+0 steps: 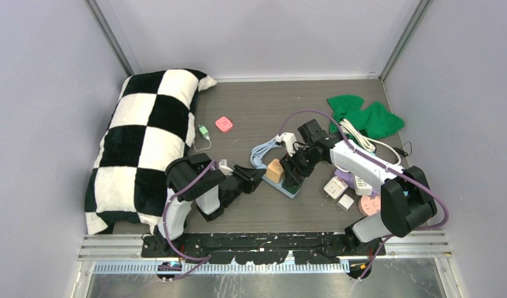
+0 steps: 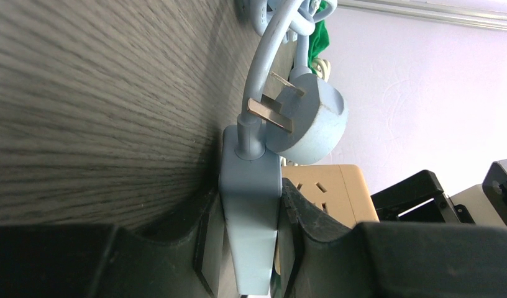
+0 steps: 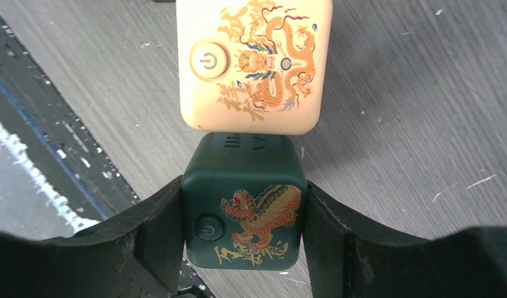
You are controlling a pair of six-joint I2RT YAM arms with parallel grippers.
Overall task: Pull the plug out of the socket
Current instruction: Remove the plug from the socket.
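Dark wood-grain table [image 1: 251,112] fills the overhead view, boxed in by pale walls, with a checkered pillow [image 1: 145,143] at the left and a green cloth [image 1: 363,115] at the far right. Near the middle lies the blue power strip [image 1: 288,192], its long axis running diagonally from the left arm toward the near right. On it stand a beige cube [image 1: 275,171] and, beside it on the right arm's side, the green cube plug [image 1: 294,180], largely covered by the right gripper [image 1: 294,176]. The left gripper [image 1: 256,178] meets the strip's end, where a light blue cable [image 1: 263,152] loops away. How either gripper grips cannot be made out from here.

From the left wrist, the strip [image 2: 251,211] appears edge-on, a thin slab clamped between the fingers [image 2: 204,248] of the left gripper [image 2: 250,208]. Its cable [image 2: 263,68] leaves the end beyond the fingers, and a round blue plug [image 2: 313,121] lies there with bare prongs. A side of the beige cube [image 2: 325,192], with socket holes, shows behind the strip; the green cube is out of sight.

From the right wrist, the green cube plug [image 3: 243,202] faces up, showing its power button and a gold beast, clasped on two opposite sides by the fingers [image 3: 155,230] of the right gripper [image 3: 242,198]. The beige cube [image 3: 254,62] touches its far side. The cubes cover the strip, so whether the plug is seated cannot be told.
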